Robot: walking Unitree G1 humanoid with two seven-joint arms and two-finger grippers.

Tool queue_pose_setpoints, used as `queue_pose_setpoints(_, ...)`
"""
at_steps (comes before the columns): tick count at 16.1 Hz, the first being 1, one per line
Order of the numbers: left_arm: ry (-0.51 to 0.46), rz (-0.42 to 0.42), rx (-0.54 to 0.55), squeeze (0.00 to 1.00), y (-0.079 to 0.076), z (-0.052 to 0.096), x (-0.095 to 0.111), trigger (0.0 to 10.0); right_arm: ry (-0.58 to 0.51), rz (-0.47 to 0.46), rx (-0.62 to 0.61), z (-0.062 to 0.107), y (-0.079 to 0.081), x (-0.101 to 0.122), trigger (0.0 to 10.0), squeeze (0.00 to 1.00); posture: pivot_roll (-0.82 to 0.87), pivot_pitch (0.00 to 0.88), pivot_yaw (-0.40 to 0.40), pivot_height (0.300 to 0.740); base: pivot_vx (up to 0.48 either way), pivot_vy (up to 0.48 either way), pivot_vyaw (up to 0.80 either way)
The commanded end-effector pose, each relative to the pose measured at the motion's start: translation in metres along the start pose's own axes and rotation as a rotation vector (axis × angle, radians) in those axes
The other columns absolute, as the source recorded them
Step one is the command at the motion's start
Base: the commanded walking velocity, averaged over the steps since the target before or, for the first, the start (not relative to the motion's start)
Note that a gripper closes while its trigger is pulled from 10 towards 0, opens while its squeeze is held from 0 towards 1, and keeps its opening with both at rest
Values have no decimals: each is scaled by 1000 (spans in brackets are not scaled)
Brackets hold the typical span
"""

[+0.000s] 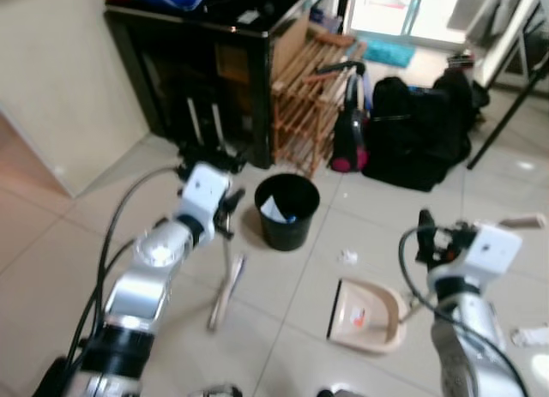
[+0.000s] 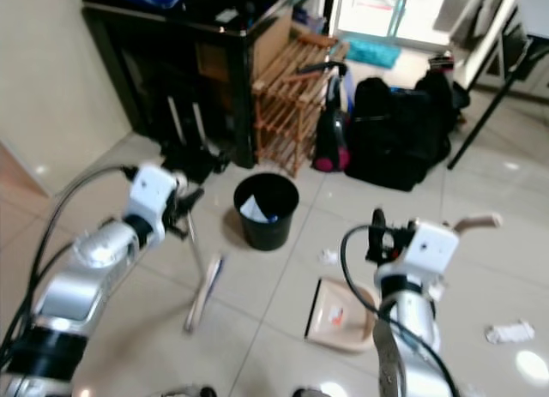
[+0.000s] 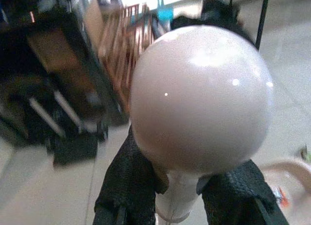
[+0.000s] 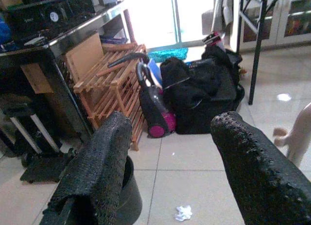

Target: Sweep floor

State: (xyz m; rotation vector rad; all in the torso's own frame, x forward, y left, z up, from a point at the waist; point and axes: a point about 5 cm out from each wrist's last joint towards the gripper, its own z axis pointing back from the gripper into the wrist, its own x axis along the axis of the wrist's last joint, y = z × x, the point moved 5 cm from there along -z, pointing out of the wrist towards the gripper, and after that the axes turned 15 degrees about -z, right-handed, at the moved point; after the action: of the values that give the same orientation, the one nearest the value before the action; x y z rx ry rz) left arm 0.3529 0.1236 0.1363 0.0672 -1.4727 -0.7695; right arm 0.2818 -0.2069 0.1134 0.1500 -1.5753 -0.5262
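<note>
Black ribbed fingers of the left gripper (image 3: 182, 198) clenched on the pale, glossy, round-knobbed broom (image 1: 225, 281), leaning just beside the round black plastic waste bin (image 1: 286, 210). Right gripper (image 4: 170, 171) released, empty. Step judged: sweeping not yet begun; next, grasp the handle of the beige plastic dustpan (image 1: 369, 315) with the right gripper.

Floor: pale glossy square tiles (image 1: 77, 268), thin grout lines, glare spots. Cream wall (image 1: 51, 80) at left. Black glass-fronted cabinet (image 1: 197, 71) against it; slatted wooden rack (image 1: 304, 105) leaning just beside. Black soft bags (image 1: 416, 131) near the rack. Bright glazed door (image 4: 160, 16) behind, daylight coming through.
</note>
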Motion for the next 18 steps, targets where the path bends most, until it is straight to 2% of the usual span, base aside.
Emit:
queue_pose_setpoints(1, -20, 8, 63, 0, 9, 7, 10, 10000, 21, 39, -1, 3, 2, 3, 10000, 0, -55, 58, 46, 740, 0, 0, 0)
queue_pose_setpoints(2, -21, -10, 80, 0, 9, 8, 8, 10000, 31, 74, -32, 2, -2, 2, 10000, 0, -55, 59, 43, 740, 0, 0, 0)
queue_pose_setpoints(4, -1, 2, 95, 0, 8, 8, 5, 10000, 41, 75, -50, 1, -3, 2, 10000, 0, -57, 64, 36, 740, 0, 0, 0)
queue_pose_setpoints(6, -9, 127, 160, 0, 16, 8, 11, 10000, 55, 113, -83, 3, -3, 2, 10000, 0, -56, 64, 38, 740, 0, 0, 0)
queue_pose_setpoints(7, -17, 146, 169, 0, 17, 8, 13, 10000, 57, 108, -90, 4, -2, 1, 10000, 0, -58, 62, 43, 740, 0, 0, 0)
queue_pose_setpoints(8, -19, 122, 165, 0, 15, 6, 15, 10000, 60, 96, -111, 3, -3, -2, 10000, 0, -59, 67, 48, 740, 0, 0, 0)
queue_pose_setpoints(9, -35, 61, 157, 0, 11, 3, 17, 10000, 62, 117, -113, 1, -2, -3, 10000, 0, -63, 66, 55, 740, 0, 0, 0)
queue_pose_setpoints(12, -35, 22, 155, 0, 7, -1, 16, 10000, 79, 140, -128, 1, -2, -6, 10000, 0, -67, 71, 59, 740, 0, 0, 0)
queue_pose_setpoints(13, -56, 10, 185, 0, 7, -1, 20, 10000, 71, 96, -171, 4, -8, -3, 10000, 0, -68, 72, 57, 740, 0, 0, 0)
queue_pose_setpoints(14, -74, 9, 187, 0, 6, -1, 22, 10000, 80, 85, -199, 5, -12, -4, 10000, 0, -70, 76, 55, 740, 0, 0, -800)
queue_pose_setpoints(16, -66, 22, 176, 0, 2, -2, 19, 10000, 98, 121, -199, 7, -13, -6, 10000, 0, -73, 80, 54, 740, 0, 0, -800)
queue_pose_setpoints(17, -62, 73, 139, 0, -3, -2, 18, 10000, 106, 150, -203, 8, -13, -6, 10000, 0, -74, 78, 52, 740, 0, 0, -800)
queue_pose_setpoints(18, -69, 89, 128, 0, -6, -1, 18, 10000, 118, 189, -222, 8, -16, -7, 10000, 0, -76, 80, 51, 740, 0, 0, -800)
